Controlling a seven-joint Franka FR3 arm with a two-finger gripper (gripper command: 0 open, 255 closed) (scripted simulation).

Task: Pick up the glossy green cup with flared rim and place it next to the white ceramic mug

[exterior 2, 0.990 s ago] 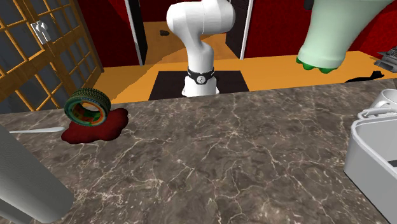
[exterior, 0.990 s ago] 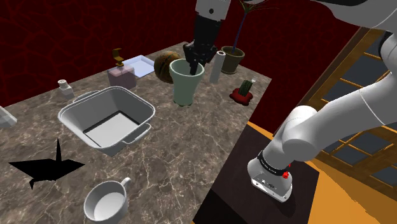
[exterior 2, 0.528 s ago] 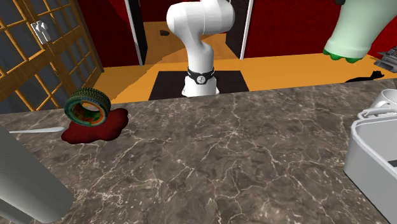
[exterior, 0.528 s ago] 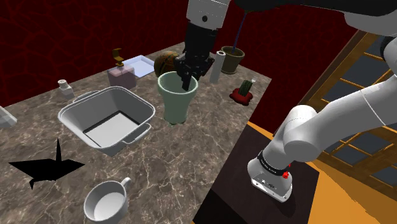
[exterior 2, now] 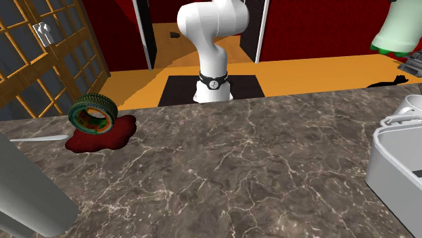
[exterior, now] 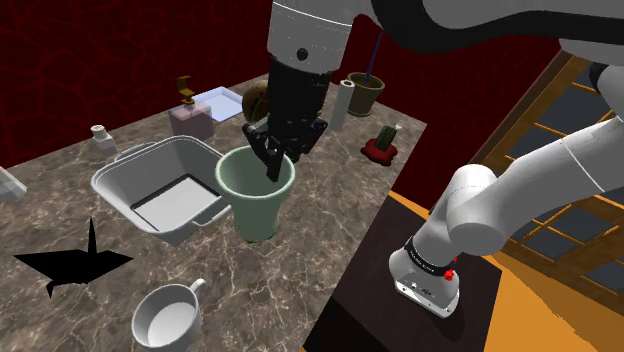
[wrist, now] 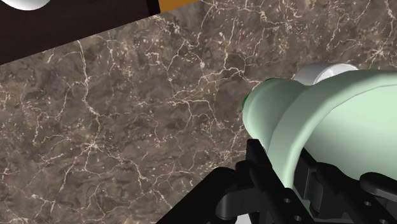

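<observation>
The pale green cup [exterior: 256,198] with a flared rim hangs upright above the marble table [exterior: 330,200]. My gripper [exterior: 276,160] is shut on its rim, one finger inside and one outside. The cup's foot [exterior 2: 400,31] shows at the second exterior view's upper right, well above the tabletop. In the wrist view the cup [wrist: 324,121] is clasped between the black fingers [wrist: 257,167], and the white mug [wrist: 323,72] peeks out beyond its foot. The white mug [exterior: 168,315] stands near the table's front edge, at the shoulder view's lower left of the cup.
A grey tub [exterior: 120,181] stands just to the shoulder view's left of the cup. A black origami shape [exterior: 70,262] lies by the mug. A pink box [exterior: 193,120], paper roll [exterior: 344,103], plant pot [exterior: 366,92] and a tyre on a red mat [exterior: 383,144] stand farther back.
The arm has carried the cup from the back of the table toward the shoulder view's lower left, nearer the mug; in the second exterior view the cup slid right.
</observation>
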